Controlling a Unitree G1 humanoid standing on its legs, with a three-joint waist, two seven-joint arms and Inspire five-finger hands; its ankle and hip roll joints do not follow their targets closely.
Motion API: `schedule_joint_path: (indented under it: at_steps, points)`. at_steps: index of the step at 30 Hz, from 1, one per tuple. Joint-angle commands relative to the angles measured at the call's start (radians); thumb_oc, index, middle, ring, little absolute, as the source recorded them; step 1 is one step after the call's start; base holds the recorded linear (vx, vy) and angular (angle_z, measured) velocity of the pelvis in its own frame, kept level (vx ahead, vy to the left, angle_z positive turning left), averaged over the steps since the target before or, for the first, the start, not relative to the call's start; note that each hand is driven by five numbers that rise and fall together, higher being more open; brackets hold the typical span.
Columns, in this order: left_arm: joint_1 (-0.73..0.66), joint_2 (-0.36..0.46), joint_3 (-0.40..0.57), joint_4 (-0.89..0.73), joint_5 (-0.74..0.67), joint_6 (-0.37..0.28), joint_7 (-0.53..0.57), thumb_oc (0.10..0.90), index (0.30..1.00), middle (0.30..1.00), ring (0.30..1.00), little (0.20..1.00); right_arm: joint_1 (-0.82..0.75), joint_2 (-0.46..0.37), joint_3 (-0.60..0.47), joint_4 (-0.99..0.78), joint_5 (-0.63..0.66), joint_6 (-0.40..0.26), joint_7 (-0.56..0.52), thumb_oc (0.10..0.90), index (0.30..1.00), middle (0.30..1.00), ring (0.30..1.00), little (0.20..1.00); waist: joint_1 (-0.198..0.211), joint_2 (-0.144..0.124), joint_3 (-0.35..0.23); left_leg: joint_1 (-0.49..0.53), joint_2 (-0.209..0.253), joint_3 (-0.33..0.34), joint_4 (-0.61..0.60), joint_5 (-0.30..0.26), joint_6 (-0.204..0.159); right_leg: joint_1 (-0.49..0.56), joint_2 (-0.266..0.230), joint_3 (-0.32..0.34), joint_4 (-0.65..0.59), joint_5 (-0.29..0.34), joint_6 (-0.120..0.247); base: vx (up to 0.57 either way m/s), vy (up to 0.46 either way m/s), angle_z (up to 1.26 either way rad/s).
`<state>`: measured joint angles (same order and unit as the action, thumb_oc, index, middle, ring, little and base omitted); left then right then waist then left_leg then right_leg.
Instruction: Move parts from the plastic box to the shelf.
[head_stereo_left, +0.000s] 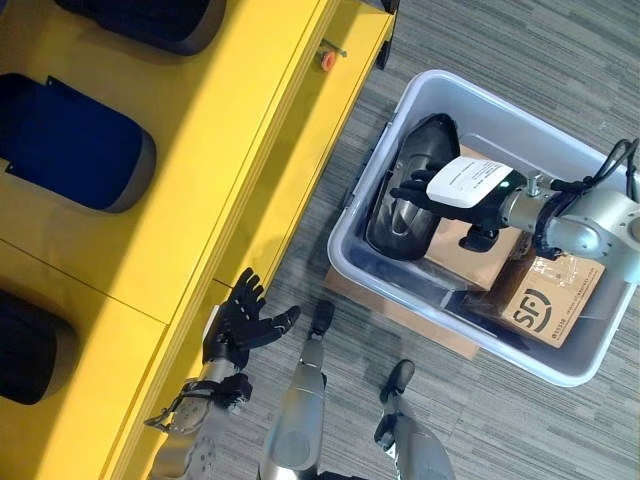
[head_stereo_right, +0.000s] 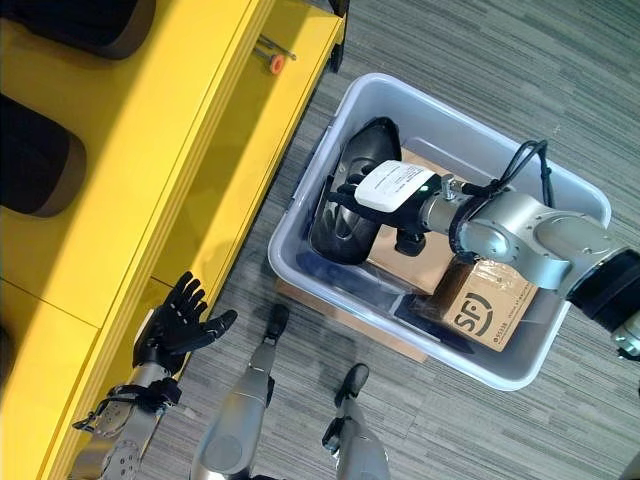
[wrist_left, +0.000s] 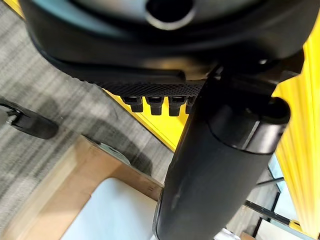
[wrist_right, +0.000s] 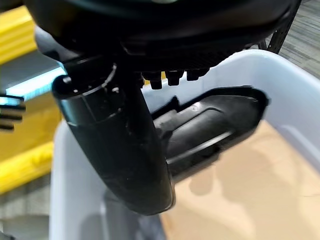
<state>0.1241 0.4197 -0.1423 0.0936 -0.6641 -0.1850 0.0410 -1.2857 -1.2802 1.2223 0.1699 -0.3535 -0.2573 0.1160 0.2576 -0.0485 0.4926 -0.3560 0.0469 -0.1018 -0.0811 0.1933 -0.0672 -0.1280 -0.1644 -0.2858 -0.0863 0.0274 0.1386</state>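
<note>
The floor (head_stereo_left: 520, 440) under me was grey striped carpet, and a yellow shelf (head_stereo_left: 200, 170) ran along my left, with dark rounded parts (head_stereo_left: 75, 140) already lying in its bays. To my right a pale plastic box (head_stereo_left: 400, 275) sat on a flat wooden board (head_stereo_left: 400, 312) on the carpet. Inside the box a black curved part (head_stereo_left: 395, 215) leaned against the wall nearest the shelf, beside a cardboard sheet (head_stereo_left: 465, 255) and a small carton (head_stereo_left: 550, 300). My right hand (head_stereo_left: 425, 192) reached into the box with its fingers spread over the black part, resting on its upper side; they had not closed round it. In my right wrist view the part (wrist_right: 210, 125) lay just past my fingertips (wrist_right: 172, 77), against the box wall (wrist_right: 280, 75). My left hand (head_stereo_left: 240, 322) hung low by the front edge of the shelf, fingers splayed wide, holding nothing.
</note>
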Motion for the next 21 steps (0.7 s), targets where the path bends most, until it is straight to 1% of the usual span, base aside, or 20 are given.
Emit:
schedule_joint_path:
  at_steps: [1,8,11,12,19,21]
  points:
    - [0.029,0.039,0.012,-0.060,-0.018,-0.085,0.015,0.900,1.000,1.000,1.000,1.000,-0.069,-0.045,-0.001,-0.040,-0.035,-0.029,-0.015,0.900,1.000,1.000,1.000,1.000,-0.045,-0.014,-0.092,-0.017,0.117,0.036,0.032,0.019,-0.107,0.088,-0.075,-0.019,0.108,-0.096,0.035,0.00,0.000,0.00]
    - [0.015,0.039,0.015,-0.073,-0.018,-0.089,0.030,0.900,1.000,1.000,1.000,1.000,-0.093,-0.057,0.042,-0.055,-0.081,-0.040,-0.018,0.900,1.000,1.000,1.000,1.000,-0.046,-0.006,-0.073,-0.036,0.112,0.026,0.029,0.024,-0.109,0.077,-0.073,-0.030,0.105,-0.101,0.032,0.00,-0.004,0.00]
    - [0.016,0.043,0.015,-0.078,-0.019,-0.089,0.031,0.900,1.000,1.000,1.000,1.000,-0.138,-0.057,0.085,-0.045,-0.107,-0.043,-0.025,0.900,1.000,1.000,1.000,1.000,-0.046,-0.006,-0.070,-0.040,0.111,0.027,0.024,0.026,-0.110,0.074,-0.072,-0.028,0.102,-0.100,0.032,-0.01,-0.004,0.05]
    - [0.013,0.050,0.014,-0.080,-0.017,-0.090,0.031,0.900,1.000,1.000,1.000,1.000,-0.180,-0.055,0.118,-0.039,-0.121,-0.045,-0.027,0.900,1.000,1.000,1.000,1.000,-0.046,-0.005,-0.064,-0.047,0.109,0.028,0.022,0.028,-0.112,0.071,-0.071,-0.027,0.096,-0.098,0.032,-0.02,-0.014,0.04]
    - [0.012,0.046,0.017,-0.086,-0.016,-0.093,0.037,0.900,1.000,1.000,1.000,1.000,-0.244,-0.053,0.168,-0.032,-0.155,-0.040,-0.037,0.900,1.000,1.000,1.000,1.000,-0.045,0.001,-0.048,-0.070,0.103,0.026,0.025,0.028,-0.112,0.059,-0.071,-0.031,0.084,-0.094,0.034,0.00,-0.004,0.02]
    - [0.009,0.046,0.019,-0.090,-0.015,-0.096,0.041,0.900,1.000,1.000,1.000,1.000,-0.264,-0.052,0.178,-0.020,-0.173,-0.037,-0.044,0.900,1.000,1.000,1.000,1.000,-0.040,0.001,-0.039,-0.087,0.098,0.022,0.032,0.025,-0.111,0.055,-0.072,-0.036,0.079,-0.094,0.035,-0.01,-0.025,0.08]
